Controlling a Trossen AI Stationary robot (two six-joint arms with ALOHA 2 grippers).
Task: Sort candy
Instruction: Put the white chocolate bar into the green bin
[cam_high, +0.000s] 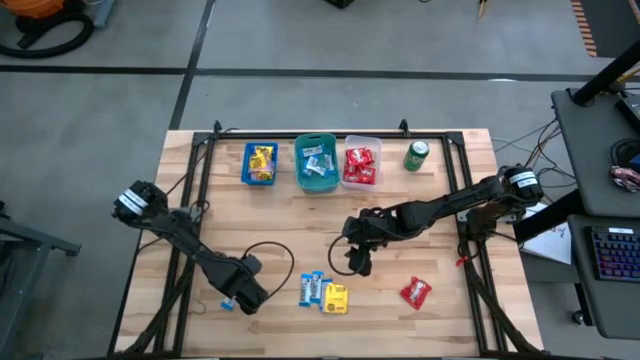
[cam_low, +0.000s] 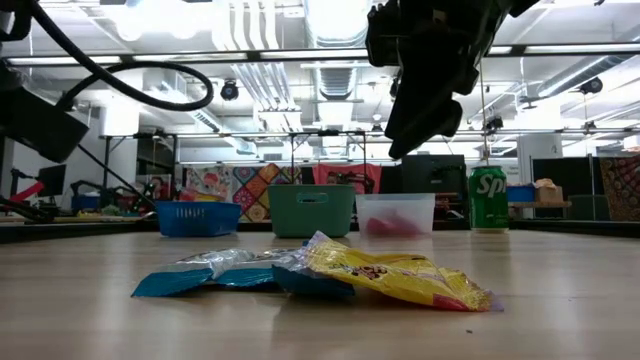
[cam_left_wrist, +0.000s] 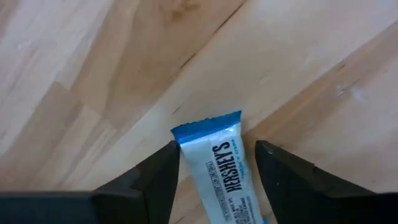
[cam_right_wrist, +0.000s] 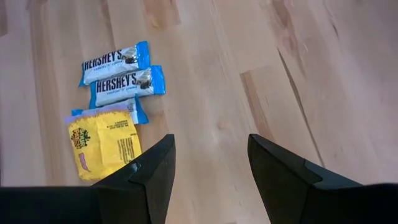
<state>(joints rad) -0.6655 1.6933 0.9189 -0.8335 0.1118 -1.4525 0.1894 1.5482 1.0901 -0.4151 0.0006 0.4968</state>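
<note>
A light blue-white candy packet (cam_left_wrist: 219, 177) lies flat on the wood near the table's near-left part. My left gripper (cam_left_wrist: 217, 147) points down over it, open, one finger on each side of its end; in the high view this gripper (cam_high: 241, 299) hides most of the packet. Three more blue-white packets (cam_right_wrist: 118, 78) and a yellow one (cam_right_wrist: 102, 146) lie together near the front middle, and a red packet (cam_high: 416, 292) lies to their right. My right gripper (cam_high: 358, 263) hangs open above the table's middle, holding nothing. My left gripper comes from above with its fingers along the packet's two long edges, near the blue crimped end (cam_left_wrist: 207, 127). One finger (cam_left_wrist: 166, 171) stands right at the edge. I cannot tell whether it touches. The packet lies flat on the table.
At the far edge stand a blue bin (cam_high: 259, 165) with yellow candy, a teal bin (cam_high: 316, 165) with blue-white candy and a clear bin (cam_high: 361, 165) with red candy. A green can (cam_high: 417, 155) stands right of them. A dark frame (cam_high: 470, 250) borders the table.
</note>
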